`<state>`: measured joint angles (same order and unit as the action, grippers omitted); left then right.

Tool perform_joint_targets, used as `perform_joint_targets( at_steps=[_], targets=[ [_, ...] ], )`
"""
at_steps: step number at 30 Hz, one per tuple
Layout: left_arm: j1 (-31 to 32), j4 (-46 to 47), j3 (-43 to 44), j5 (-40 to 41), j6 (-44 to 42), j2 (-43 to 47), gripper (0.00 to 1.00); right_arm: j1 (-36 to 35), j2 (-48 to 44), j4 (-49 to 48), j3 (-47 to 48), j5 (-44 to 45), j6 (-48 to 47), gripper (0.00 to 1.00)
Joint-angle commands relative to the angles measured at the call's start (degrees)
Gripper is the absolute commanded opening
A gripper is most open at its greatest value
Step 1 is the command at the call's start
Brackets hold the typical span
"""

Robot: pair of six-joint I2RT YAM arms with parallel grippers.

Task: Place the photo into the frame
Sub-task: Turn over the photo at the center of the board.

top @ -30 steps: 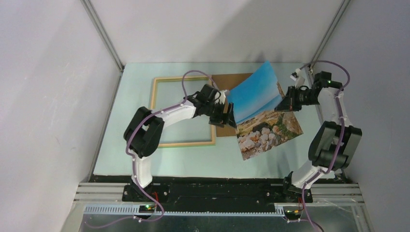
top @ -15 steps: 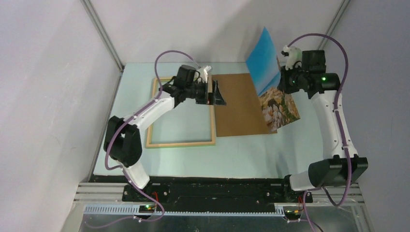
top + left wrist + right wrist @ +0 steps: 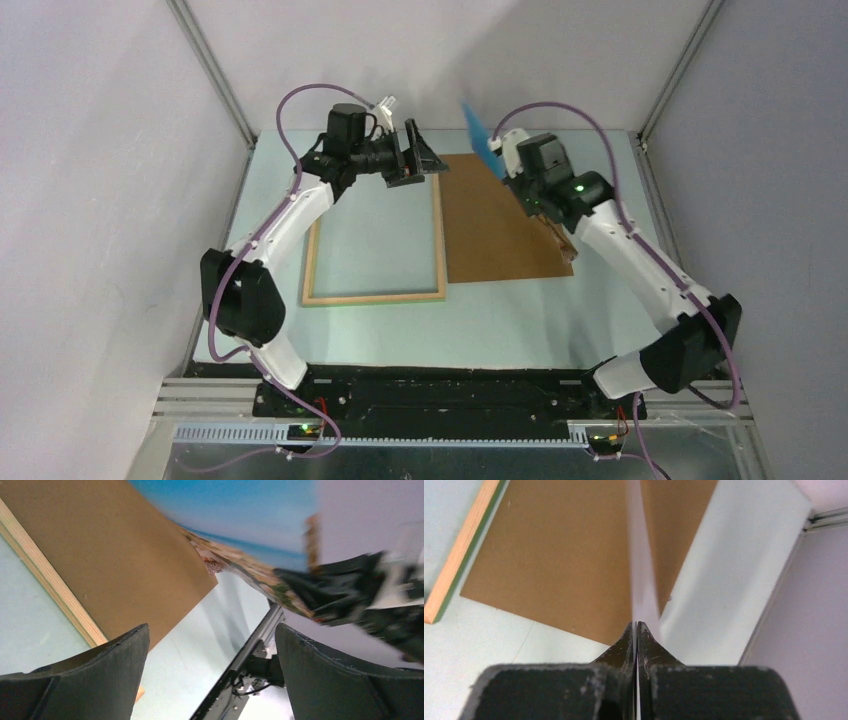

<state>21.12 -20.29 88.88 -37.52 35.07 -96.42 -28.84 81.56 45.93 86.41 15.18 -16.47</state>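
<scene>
Pinching the photo by 1 edge, the right gripper has both fingers pressed together on the sheet. It holds the sheet in the air above the brown backing board, off the table mat. The print stands on edge (from the right wrist it is only a thin sliver), its sky end up toward the far wall and its rocky end down toward the board. The frame lies flat, pale wood up, long axis running near to far, its right rail just beside the board's left edge. Bare mat shows inside its 4 rails and along the near side. The left gripper hovers over the frame's far right corner, jaws wide apart.
</scene>
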Motion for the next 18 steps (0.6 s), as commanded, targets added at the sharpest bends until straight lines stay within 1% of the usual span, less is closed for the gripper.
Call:
perform_joint_targets(
  at_steps=[1,3,7,12,14,18],
  targets=[
    [-2.2,0.6,2.3,-1.3,11.2,1.3,1.0,-3.7,3.9,-5.0,-4.2,2.3,1.8,0.0],
    [-3.2,1.2,0.7,-0.8,15.2,1.3,1.0,-5.3,5.7,-6.1,-5.1,1.4,3.0,0.0],
    [-4.5,4.3,-5.4,0.3,22.0,2.5,1.0,-8.1,9.1,-7.1,-5.0,-1.2,5.5,0.0],
    [-5.4,8.0,-13.1,1.6,26.8,4.0,1.0,-10.1,14.2,-6.0,-2.1,-3.6,8.6,0.0],
    [-5.9,9.7,-14.6,1.7,28.0,4.0,1.0,-10.6,15.6,-5.7,-0.7,-4.4,9.7,0.0],
    [-6.5,12.3,-14.9,0.7,30.4,2.1,1.0,-12.0,17.7,-6.1,0.5,-5.1,11.2,0.0]
  ],
)
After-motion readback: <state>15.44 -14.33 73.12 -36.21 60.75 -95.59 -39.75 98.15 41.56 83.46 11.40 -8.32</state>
